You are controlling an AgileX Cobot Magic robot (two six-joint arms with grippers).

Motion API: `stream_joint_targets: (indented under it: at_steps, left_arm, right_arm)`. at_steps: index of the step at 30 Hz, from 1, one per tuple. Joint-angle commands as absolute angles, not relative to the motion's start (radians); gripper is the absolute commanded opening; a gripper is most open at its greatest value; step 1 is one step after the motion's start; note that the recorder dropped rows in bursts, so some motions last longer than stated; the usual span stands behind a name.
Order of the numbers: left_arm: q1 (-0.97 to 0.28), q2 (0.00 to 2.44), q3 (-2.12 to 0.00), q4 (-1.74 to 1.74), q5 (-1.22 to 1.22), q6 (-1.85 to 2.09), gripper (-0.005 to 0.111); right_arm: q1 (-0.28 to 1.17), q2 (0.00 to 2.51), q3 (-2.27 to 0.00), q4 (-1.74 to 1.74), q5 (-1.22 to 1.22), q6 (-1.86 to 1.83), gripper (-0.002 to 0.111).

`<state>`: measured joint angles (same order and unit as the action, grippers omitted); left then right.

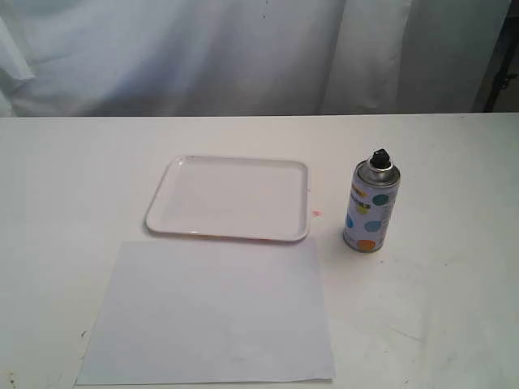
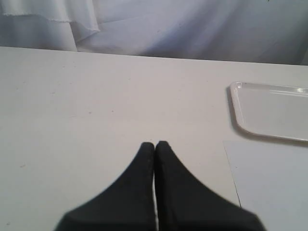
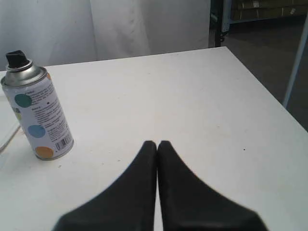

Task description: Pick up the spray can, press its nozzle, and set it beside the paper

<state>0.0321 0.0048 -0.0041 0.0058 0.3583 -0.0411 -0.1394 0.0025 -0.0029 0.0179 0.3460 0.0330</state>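
Pincers both clenched and empty, left pincer (image 2: 155, 143) and right pincer (image 3: 157, 143), we judge the pickup not yet begun: the spray can (image 1: 371, 207) stands upright on the counter (image 1: 454, 284), near the tray (image 1: 227, 235) and apart from the paper (image 1: 211, 312), so our right pincer must spread and close around it.

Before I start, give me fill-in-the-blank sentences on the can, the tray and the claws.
The spray can stands ____, not tipped over, beside the tray.
Its nozzle is ____ in colour.
The left claw and right claw are both ____.
Missing words: upright; black; shut.
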Motion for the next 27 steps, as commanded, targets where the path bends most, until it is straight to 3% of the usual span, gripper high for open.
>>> stream_joint_targets:
  at_steps: [1,27]
  left_arm:
    - [0.033,0.0,0.0,0.009,0.344,-0.044,0.0]
    - [0.033,0.0,0.0,0.009,0.344,-0.044,0.0]
  right_arm:
    - [-0.141,0.0,0.0,0.006,0.345,0.038,0.0]
    - [-0.141,0.0,0.0,0.086,-0.032,0.038,0.0]
